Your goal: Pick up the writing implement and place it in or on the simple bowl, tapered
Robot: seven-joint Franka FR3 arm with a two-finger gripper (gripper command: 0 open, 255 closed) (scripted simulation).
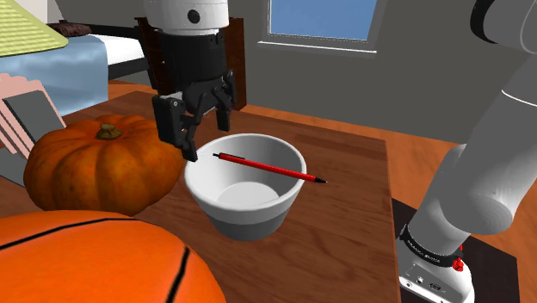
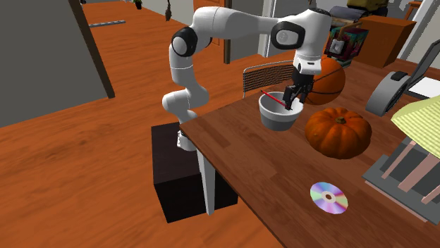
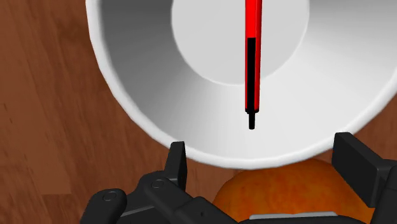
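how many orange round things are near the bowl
2. A pumpkin sits beside the white bowl on the shoulder view's left; a basketball lies nearer the camera, at that view's lower left. Others could be hidden behind the arm.

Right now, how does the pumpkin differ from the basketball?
The pumpkin has ribs and a stem on top; the basketball is smooth, with thin black lines. The pumpkin is a darker, mottled orange; the basketball a brighter, even orange. Both are round, orange and near the white bowl.

Brown wooden table (image 1: 361, 224), orange plank floor (image 2: 84, 176), grey wall (image 1: 404, 86), bright window (image 1: 323, 19).
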